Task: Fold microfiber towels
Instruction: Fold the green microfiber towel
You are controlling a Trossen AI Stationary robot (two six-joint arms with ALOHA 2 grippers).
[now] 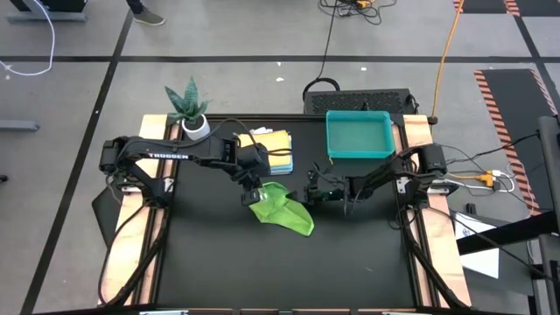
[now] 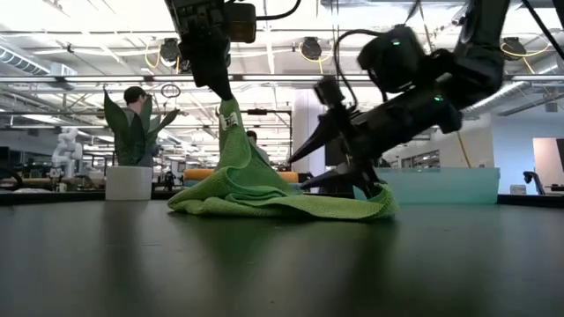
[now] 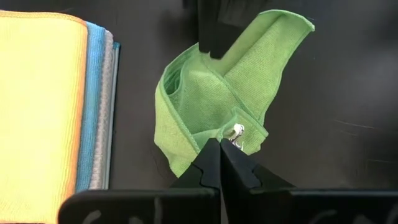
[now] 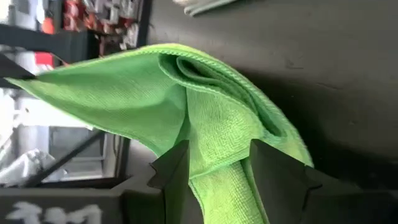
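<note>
Lime towel [image 1: 282,208]: soft, light, limp; lies mid-surface, one corner lifted. Left gripper [image 1: 254,188], at its 10 o'clock, jaws clamped on that corner. Right gripper [image 1: 318,194], at 3 o'clock, jaws parted astride the edge. Grip corners only.

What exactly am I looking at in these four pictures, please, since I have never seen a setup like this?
This is a two-armed robot at a black table, filmed at one moment by four cameras: one overhead, one at table-top height, and one on each wrist.

The left gripper is shut on a corner of the lime green towel, lifting it into a peak while the rest lies on the table. The right gripper has its fingers apart on either side of the towel's other end, low at the table.

Beside the green towel lies a stack of other towels, yellow-orange on top with blue and grey edges showing beneath. Farther back stand a teal tray and a potted plant.
</note>
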